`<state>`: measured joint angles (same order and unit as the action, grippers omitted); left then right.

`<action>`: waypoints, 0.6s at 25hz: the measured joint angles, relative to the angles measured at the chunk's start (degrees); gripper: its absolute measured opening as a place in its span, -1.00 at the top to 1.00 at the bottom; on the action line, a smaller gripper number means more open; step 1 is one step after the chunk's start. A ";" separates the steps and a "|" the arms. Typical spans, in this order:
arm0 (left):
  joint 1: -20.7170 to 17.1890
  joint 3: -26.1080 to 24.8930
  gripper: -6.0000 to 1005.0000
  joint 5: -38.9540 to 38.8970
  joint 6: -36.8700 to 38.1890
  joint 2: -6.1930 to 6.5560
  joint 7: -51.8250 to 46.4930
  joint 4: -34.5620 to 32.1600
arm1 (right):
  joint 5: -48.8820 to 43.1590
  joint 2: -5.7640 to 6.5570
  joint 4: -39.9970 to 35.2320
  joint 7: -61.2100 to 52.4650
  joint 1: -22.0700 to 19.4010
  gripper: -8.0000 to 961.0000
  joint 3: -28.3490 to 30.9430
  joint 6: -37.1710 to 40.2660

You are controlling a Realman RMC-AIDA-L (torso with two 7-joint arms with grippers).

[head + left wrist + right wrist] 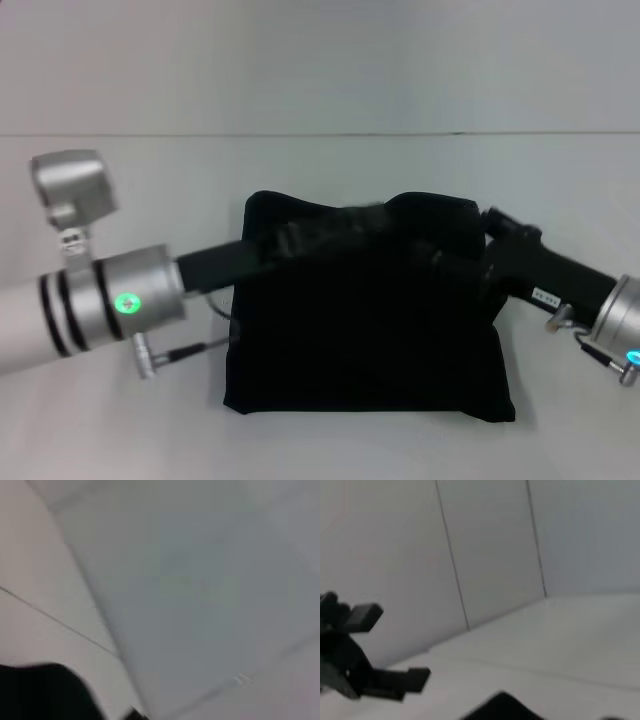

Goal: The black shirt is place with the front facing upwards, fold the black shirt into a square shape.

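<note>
The black shirt (365,330) lies at the centre of the white counter (320,170), already reduced to a compact, roughly square block with plain black cloth uppermost; no lettering shows. Its near edge is straight, while its far edge is lumpy and uneven.

The left claw (345,225) reaches in from the left, high above the far part of the shirt. Its outline merges with the black cloth, but it is partly open. The right claw (440,258) enters from the right and sits at the far right corner of the shirt; its state cannot be told from the head view. The right wrist view shows a black claw (402,677) farther off with two fingers spread apart and nothing between them; it is judged to be the left arm's, but this is not certain.

Judgement: both arms are held above the far edge because that is where the last fold lands. The folding appears near complete, with only that edge wanting tidying.
</note>
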<state>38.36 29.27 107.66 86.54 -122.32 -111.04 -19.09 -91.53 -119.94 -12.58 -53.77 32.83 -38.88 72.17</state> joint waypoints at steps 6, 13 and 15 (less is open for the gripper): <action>-1.16 -0.34 -0.64 -0.38 -3.68 1.20 -0.30 0.59 | -0.11 0.04 1.50 -1.33 -0.37 -0.96 0.12 -10.07; -0.90 -0.36 -0.64 -0.56 -4.51 1.31 -0.39 0.62 | 0.31 0.00 1.55 -2.71 0.19 -0.96 0.45 -17.44; -0.90 -0.36 -0.64 -0.57 -4.75 1.39 -0.44 0.61 | 1.12 0.02 1.55 -2.95 0.06 -0.96 0.90 -17.53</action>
<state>37.46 28.91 107.09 81.79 -120.93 -111.48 -18.48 -90.41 -119.92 -11.03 -56.72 32.89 -37.99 54.64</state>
